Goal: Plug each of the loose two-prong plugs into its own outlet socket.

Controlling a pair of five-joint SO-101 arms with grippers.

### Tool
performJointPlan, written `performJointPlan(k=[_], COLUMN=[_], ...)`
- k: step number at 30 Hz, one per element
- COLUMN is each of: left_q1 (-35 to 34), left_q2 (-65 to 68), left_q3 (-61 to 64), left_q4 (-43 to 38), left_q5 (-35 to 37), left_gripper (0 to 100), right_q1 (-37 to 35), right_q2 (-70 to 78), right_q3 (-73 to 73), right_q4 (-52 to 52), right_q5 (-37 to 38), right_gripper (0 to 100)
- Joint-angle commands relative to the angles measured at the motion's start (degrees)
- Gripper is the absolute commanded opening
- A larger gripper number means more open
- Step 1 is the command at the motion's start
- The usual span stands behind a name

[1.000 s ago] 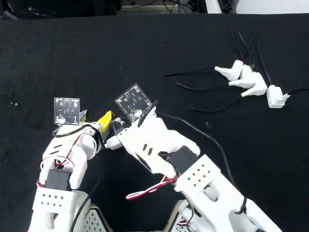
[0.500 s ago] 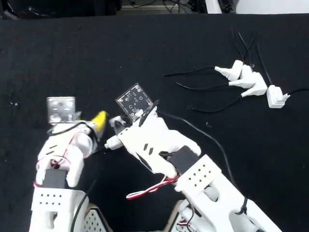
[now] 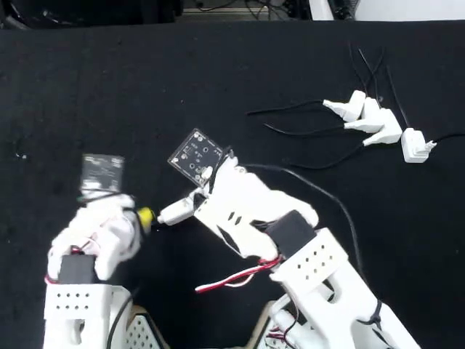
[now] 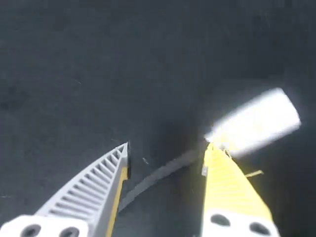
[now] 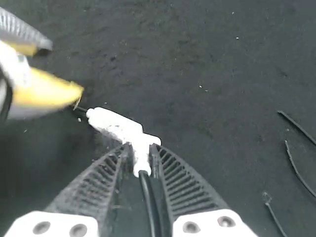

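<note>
Starting nearest the arm bases, a white two-prong plug (image 5: 116,127) is held clamped in the right gripper (image 5: 140,147), with its black cable (image 5: 147,192) run back between the fingers. The plug's tip is placed just beside the left gripper (image 4: 167,145), whose jaws are spread wide around nothing. Just beyond, a camera board (image 3: 102,171) is mounted on the left arm's wrist and a second camera board (image 3: 195,156) on the right arm's wrist. Farthest off, well apart, loose white plugs (image 3: 378,125) are clustered with their cables.
</note>
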Motion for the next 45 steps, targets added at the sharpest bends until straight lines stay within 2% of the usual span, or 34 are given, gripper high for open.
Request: performJointPlan(k=[1,3,6,14,18,21,25,32,35,40,43,45], left_q1=[14.5,19.6,22.0,11.3,10.9,10.4,10.3,9.7,7.1,3.2,4.9,6.5], left_q2=[-0.4,0.2,0.3,5.9,16.2,26.6,38.9,53.9,54.1,46.4,41.4,40.2], left_q3=[-2.9,-2.2,1.5,1.5,0.9,-4.3,-14.9,-26.2,-27.2,-27.2,-23.4,-20.0], left_q4=[5.2,4.1,0.9,-8.5,-15.4,-18.4,-18.4,-18.4,-18.1,-11.6,-9.6,-12.5], left_q5=[-3.7,-3.7,-3.8,-3.9,-5.1,-4.9,-1.4,-1.1,-1.1,-1.5,-5.7,-8.0], left_gripper=[25,25,25,25,25,25,25,25,25,25,25,25], right_q1=[3.6,5.0,5.5,3.7,1.1,1.1,1.1,1.0,1.0,1.1,1.1,1.2], right_q2=[-2.2,-2.2,-2.2,-2.2,-2.2,-2.2,-2.2,-2.2,-2.2,-2.2,-2.2,-2.2], right_q3=[-4.3,-4.2,-3.5,-2.1,-0.7,-0.7,-0.5,2.0,2.0,2.0,2.0,1.9], right_q4=[0.6,1.1,1.8,2.2,2.2,2.2,2.2,1.8,1.8,1.8,1.8,1.8], right_q5=[0.1,0.1,0.1,0.0,0.0,-1.6,-1.8,-1.6,-1.4,-1.4,-1.4,-1.4], right_gripper=[1.1,1.1,1.1,1.1,1.1,1.1,1.1,1.1,1.1,1.1,1.1,1.1])
